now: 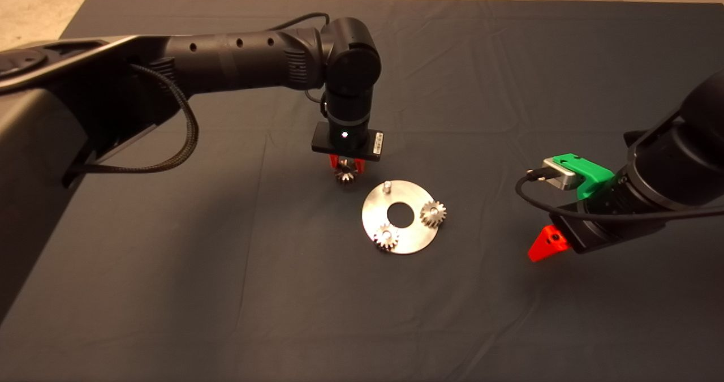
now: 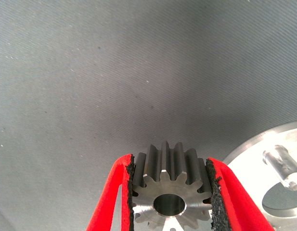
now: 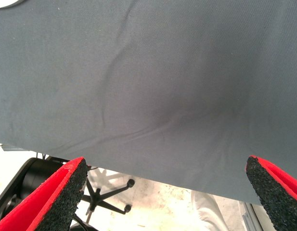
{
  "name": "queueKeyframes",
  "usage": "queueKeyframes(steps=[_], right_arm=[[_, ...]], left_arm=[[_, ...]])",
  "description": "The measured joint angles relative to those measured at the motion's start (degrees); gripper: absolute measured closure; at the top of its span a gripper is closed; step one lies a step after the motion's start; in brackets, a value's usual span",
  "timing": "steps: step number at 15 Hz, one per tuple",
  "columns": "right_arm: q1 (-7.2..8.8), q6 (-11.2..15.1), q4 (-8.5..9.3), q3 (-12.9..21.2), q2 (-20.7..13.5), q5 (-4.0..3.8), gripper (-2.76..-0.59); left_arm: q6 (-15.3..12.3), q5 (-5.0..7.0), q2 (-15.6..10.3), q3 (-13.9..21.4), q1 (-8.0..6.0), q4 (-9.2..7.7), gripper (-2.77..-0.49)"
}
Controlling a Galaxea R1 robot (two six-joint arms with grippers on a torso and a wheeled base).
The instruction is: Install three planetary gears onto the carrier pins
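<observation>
Over the dark mat (image 1: 169, 291), the left claw (image 1: 345, 166) clamps a gear (image 2: 170, 192); right claw (image 3: 167, 202) wide.

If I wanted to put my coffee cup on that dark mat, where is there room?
The mat is bare across the whole near strip below the disc, and along the far edge behind the left arm. It is crowded mid-mat: the left gripper holds a gear beside the disc, and the right gripper waits to its right.

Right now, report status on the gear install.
Left tool shut on third gear, just beside the disc. Two gears seated; one pin bare. Right tool open, parked right. Nothing in the way.
</observation>
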Motion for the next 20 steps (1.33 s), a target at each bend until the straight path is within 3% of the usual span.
queueKeyframes(steps=[5, 20], right_arm=[[0.00, 0.00, 0.00, 0.00, 0.00, 0.00, -2.46], [-0.20, 0.00, 0.00, 0.05, 0.18, -0.02, -2.46]], left_arm=[[-0.16, 0.02, 0.17, 0.01, -1.52, -0.35, -0.73], [-1.49, 0.00, 0.91, 4.49, -1.74, -0.79, -0.73]])
